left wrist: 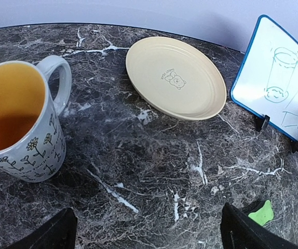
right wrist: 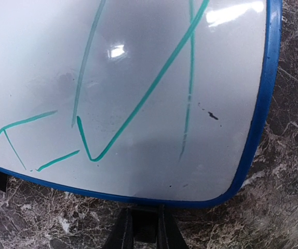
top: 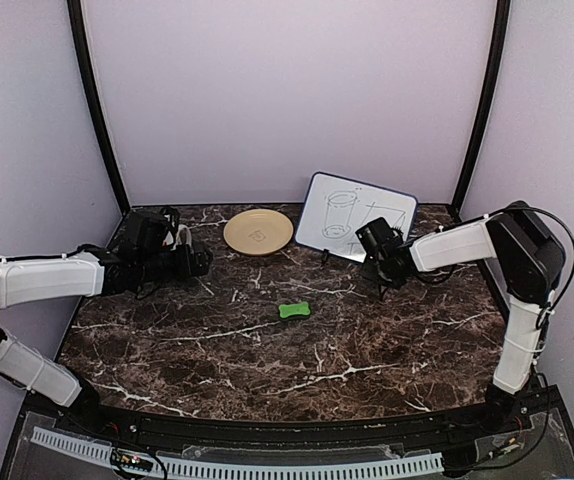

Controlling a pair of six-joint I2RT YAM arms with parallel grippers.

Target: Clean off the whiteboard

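My top camera sits high above the near edge of the worktop point(top: 217, 350) and looks down and forward, taking in the whole surface up to the back wall point(top: 287, 100). My left wrist camera rides low over the marble and faces the plate point(left wrist: 175, 78), with the whiteboard point(left wrist: 279, 78) at its right edge; the top view holds both too. My right wrist camera is hard up against the whiteboard's lower rim, with one rounded corner in view.

White arm links point(top: 47, 278), black joints point(top: 527, 245)
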